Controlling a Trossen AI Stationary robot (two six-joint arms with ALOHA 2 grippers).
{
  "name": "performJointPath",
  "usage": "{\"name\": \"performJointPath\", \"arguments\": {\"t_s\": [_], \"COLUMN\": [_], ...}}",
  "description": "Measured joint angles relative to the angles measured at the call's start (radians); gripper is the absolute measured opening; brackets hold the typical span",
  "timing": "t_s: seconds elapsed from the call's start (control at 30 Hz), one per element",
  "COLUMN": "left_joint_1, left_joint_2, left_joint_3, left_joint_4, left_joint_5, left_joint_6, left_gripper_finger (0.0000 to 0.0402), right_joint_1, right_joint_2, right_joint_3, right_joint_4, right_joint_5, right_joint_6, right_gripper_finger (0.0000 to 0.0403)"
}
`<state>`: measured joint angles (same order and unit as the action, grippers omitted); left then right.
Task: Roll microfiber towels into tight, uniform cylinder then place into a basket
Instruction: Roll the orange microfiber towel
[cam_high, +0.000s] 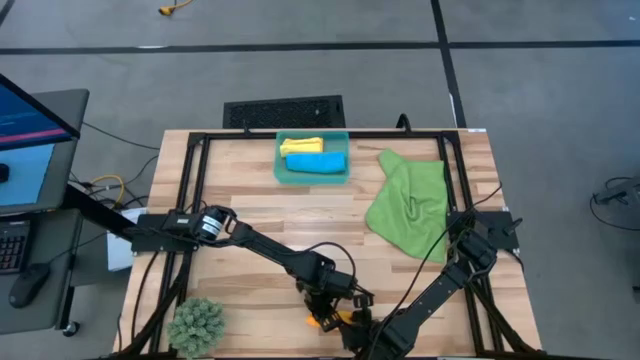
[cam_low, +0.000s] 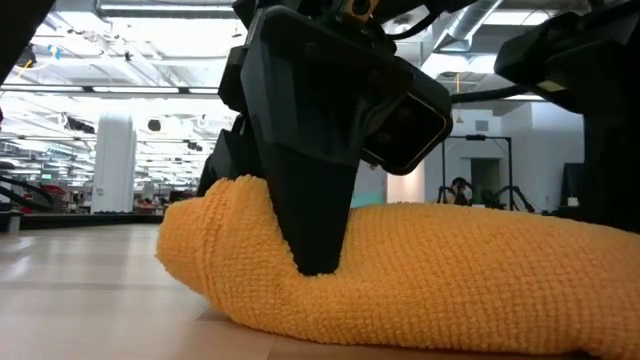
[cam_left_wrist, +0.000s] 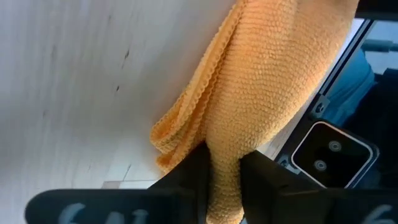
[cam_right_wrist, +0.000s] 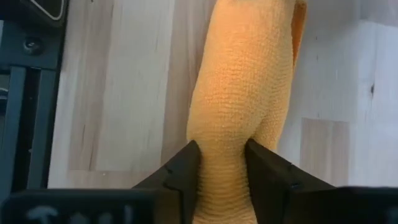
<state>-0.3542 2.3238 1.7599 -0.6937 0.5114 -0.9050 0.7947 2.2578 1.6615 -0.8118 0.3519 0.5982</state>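
Observation:
The orange towel (cam_low: 450, 270) lies as a thick roll on the wooden table near its front edge, also seen in the high view (cam_high: 322, 321). My left gripper (cam_left_wrist: 222, 155) and my right gripper (cam_right_wrist: 222, 149) both stand over it, each shut on the roll. The basket (cam_high: 340, 176) sits at the far middle of the table with a yellow roll (cam_high: 301, 146) and a blue roll (cam_high: 316, 162) inside. A green towel (cam_high: 410, 205) lies crumpled and flat on the table's right side. My left gripper pinches the orange roll near one end (cam_left_wrist: 224, 134) between its two fingers, slanting down from above and lying across the roll. The cloth narrows between the fingers. The roll rests on the table; layered edges (cam_left_wrist: 171, 134) show beside one finger. My right gripper pinches the orange roll (cam_right_wrist: 222, 127) between its two fingers, coming steeply from above and lying across it. The roll is squeezed narrower where the fingers (cam_right_wrist: 186, 162) meet it. It lies on the table and runs on away from the fingers.
A green spiky ball (cam_high: 197, 322) sits at the table's near left corner. Black frame rails (cam_high: 190, 180) run along the table's sides. A black grate (cam_high: 283, 110) lies on the floor beyond the far edge. A desk with a monitor (cam_high: 30, 120) stands to the left.

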Motion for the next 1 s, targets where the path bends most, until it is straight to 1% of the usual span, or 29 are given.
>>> {"name": "performJointPath", "arguments": {"t_s": [0.2,0.33,0.47,0.63,1.0], "left_joint_1": [-0.005,-0.008,-0.008,-0.013,-0.043], "left_joint_2": [-0.001,-0.001,-0.001,-0.002,-0.004], "left_joint_3": [0.000,0.001,0.002,0.002,0.002], "left_joint_4": [0.000,-0.001,-0.010,-0.021,-0.027], "left_joint_5": [-0.012,-0.019,-0.026,-0.033,-0.099], "left_joint_6": [0.041,0.073,0.118,0.199,0.220], "left_gripper_finger": [0.0110,0.0138,0.0155,0.0158,0.0152], "right_joint_1": [-0.002,-0.003,-0.004,-0.003,0.035], "right_joint_2": [0.001,0.001,0.001,0.001,0.002], "right_joint_3": [-0.001,-0.002,-0.003,-0.003,-0.005], "right_joint_4": [-0.003,0.001,0.002,0.004,0.004], "right_joint_5": [-0.002,-0.005,-0.011,-0.011,0.009], "right_joint_6": [0.027,0.035,0.037,0.036,0.064], "right_gripper_finger": [0.0078,0.0053,0.0045,0.0043,0.0041]}}
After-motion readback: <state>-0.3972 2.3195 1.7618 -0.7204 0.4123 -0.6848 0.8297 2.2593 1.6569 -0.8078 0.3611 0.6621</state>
